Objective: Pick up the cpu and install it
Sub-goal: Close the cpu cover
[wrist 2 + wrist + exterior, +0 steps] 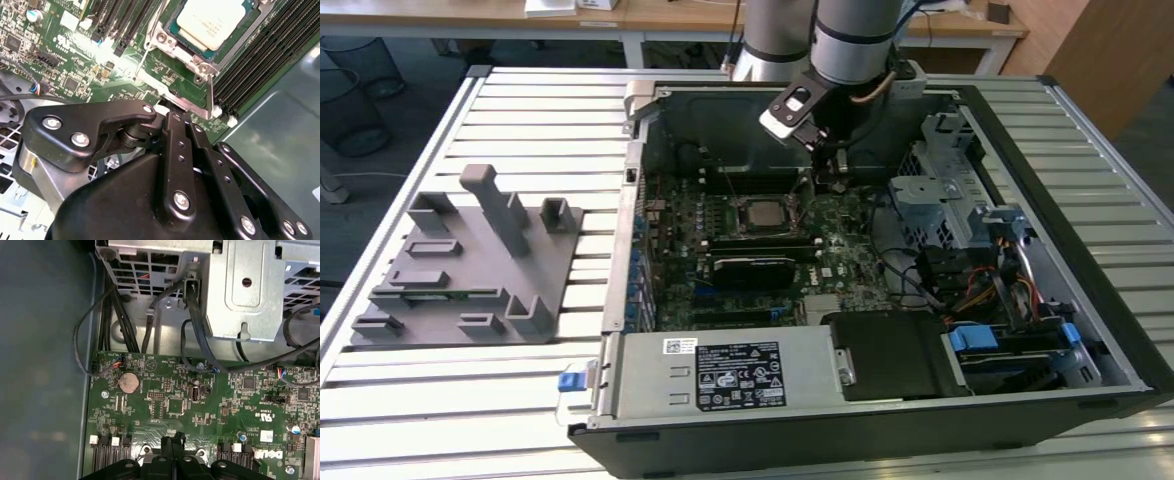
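The cpu [758, 212], a flat square chip with a silvery top, lies in the motherboard socket inside the open computer case [1067, 250]. In the second wrist view the cpu [210, 22] sits inside the metal socket frame [200, 65], with a thin wire lever [142, 60] beside it. My gripper [825, 178] hangs low over the board on the exterior view's right of the socket. Its black fingers [172, 130] are pressed together, with the tips at the edge of the socket frame and nothing between them. In the first wrist view the gripper [172, 442] points at the green board.
A grey plastic fixture tray [467, 260] lies on the slatted table at the exterior view's left of the case. A power supply [720, 375] fills the case's near end. A metal drive cage [947, 190] with cables stands right of the arm. Memory slots [260, 55] flank the socket.
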`<act>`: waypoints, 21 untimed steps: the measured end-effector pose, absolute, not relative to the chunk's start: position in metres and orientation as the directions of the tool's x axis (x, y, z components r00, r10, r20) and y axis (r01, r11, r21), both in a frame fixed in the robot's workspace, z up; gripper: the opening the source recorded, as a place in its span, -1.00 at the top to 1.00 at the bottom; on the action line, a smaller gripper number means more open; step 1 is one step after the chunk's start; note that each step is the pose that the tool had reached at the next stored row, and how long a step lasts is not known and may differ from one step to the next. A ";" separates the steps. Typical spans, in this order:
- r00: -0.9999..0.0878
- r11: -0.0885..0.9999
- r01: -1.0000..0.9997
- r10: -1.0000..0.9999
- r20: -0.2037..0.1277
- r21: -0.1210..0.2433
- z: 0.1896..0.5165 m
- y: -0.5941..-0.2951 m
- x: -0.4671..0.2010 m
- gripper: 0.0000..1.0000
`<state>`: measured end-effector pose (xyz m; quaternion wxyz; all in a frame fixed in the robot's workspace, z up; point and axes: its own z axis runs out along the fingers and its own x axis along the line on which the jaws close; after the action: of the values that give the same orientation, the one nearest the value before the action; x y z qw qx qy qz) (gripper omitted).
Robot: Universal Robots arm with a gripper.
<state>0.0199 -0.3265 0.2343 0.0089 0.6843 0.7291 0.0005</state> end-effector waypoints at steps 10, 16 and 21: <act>-0.063 0.063 0.998 0.998 -0.012 0.013 0.231 -0.326 0.012 0.79; -0.063 0.063 0.998 0.998 -0.012 0.013 0.229 -0.326 0.009 0.79; -0.063 0.063 0.998 0.998 -0.012 0.013 0.227 -0.327 0.007 0.79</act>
<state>0.0074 -0.3265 0.2271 0.0089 0.6843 0.7292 0.0005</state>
